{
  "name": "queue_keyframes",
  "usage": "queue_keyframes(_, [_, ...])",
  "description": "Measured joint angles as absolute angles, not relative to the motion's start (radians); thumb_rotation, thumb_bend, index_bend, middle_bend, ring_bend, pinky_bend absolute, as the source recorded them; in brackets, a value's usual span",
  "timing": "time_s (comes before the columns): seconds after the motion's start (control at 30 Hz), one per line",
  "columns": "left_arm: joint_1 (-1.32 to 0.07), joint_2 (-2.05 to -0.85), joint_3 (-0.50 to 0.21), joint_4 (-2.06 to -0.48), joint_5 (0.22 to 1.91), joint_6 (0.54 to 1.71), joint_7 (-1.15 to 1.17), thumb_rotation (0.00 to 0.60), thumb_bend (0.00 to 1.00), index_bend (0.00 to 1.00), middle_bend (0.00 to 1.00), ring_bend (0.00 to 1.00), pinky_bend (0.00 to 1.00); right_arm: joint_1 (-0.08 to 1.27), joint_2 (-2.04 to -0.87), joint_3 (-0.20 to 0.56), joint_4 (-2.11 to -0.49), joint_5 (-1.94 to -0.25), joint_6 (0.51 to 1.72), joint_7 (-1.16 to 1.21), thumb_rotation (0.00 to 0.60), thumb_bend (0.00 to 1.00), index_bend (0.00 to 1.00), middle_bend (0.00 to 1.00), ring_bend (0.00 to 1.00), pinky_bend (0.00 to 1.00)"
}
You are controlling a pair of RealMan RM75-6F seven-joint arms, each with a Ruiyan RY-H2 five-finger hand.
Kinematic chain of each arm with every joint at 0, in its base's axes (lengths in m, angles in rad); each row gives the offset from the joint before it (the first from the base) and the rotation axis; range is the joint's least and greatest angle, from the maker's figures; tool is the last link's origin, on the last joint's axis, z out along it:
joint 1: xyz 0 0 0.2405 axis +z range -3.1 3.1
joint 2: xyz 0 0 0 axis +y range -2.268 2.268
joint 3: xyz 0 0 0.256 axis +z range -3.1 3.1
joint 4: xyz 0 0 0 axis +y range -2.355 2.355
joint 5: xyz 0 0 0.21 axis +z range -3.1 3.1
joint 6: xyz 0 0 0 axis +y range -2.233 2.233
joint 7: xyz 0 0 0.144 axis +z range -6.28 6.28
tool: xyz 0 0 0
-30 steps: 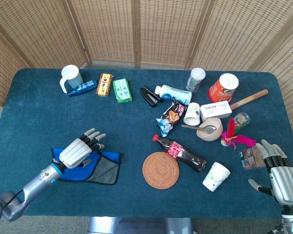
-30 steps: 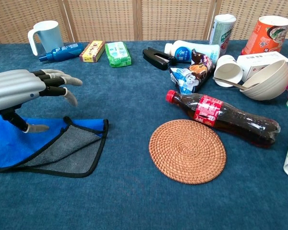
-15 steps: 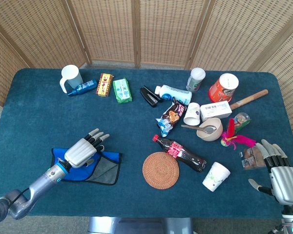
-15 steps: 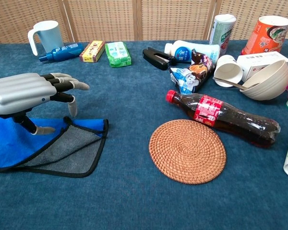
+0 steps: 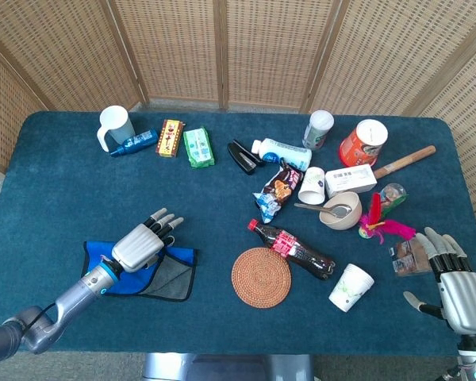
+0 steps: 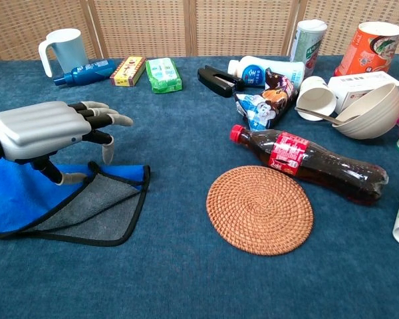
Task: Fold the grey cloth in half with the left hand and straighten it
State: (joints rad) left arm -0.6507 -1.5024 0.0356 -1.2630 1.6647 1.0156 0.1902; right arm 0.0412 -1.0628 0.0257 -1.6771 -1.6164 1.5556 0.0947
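Observation:
The cloth (image 5: 160, 272) (image 6: 86, 206) lies folded on the blue table near its front left, blue side up with a grey panel showing at its right end, edged in black. My left hand (image 5: 143, 243) (image 6: 46, 129) hovers just above the cloth's upper middle, palm down, fingers apart and slightly bent, holding nothing; its thumb points down toward the fabric. My right hand (image 5: 458, 290) hovers over the table's front right corner, fingers spread, holding nothing; the chest view does not show it.
A round woven coaster (image 5: 261, 277) (image 6: 260, 210) and a cola bottle (image 5: 292, 249) (image 6: 312, 163) lie right of the cloth. A white mug (image 5: 115, 127), small packets, cups, a bowl (image 5: 342, 210) and a paper cup (image 5: 351, 286) crowd the back and right.
My left hand has slid forward and to the right over the cloth, toward its grey end. The cloth and right hand have not moved.

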Motion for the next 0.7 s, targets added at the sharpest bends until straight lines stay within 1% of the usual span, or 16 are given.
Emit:
queue_keyframes(0.1, [-0.656, -1.505, 0.032, -1.272, 1.654, 1.005, 0.209, 0.6, 0.46, 0.46, 0.0, 0.0, 0.07, 0.041, -1.061, 0.025, -1.678, -1.618, 1.555, 0.098, 0.6, 0.12, 0.0, 0.0, 0.0, 0.12])
queue_keyframes(0.43, [-0.659, -1.515, 0.03, -1.275, 1.635, 0.999, 0.255, 0.6, 0.47, 0.51, 0.0, 0.0, 0.07, 0.04, -1.059, 0.024, -1.677, -1.621, 1.558, 0.105, 0.6, 0.12, 0.0, 0.0, 0.0, 0.12])
queue_keyframes(0.7, [-0.659, -1.512, 0.032, -1.269, 1.622, 0.998, 0.274, 0.6, 0.48, 0.5, 0.0, 0.0, 0.07, 0.042, -1.059, 0.024, -1.675, -1.623, 1.557, 0.107, 0.6, 0.12, 0.0, 0.0, 0.0, 0.12])
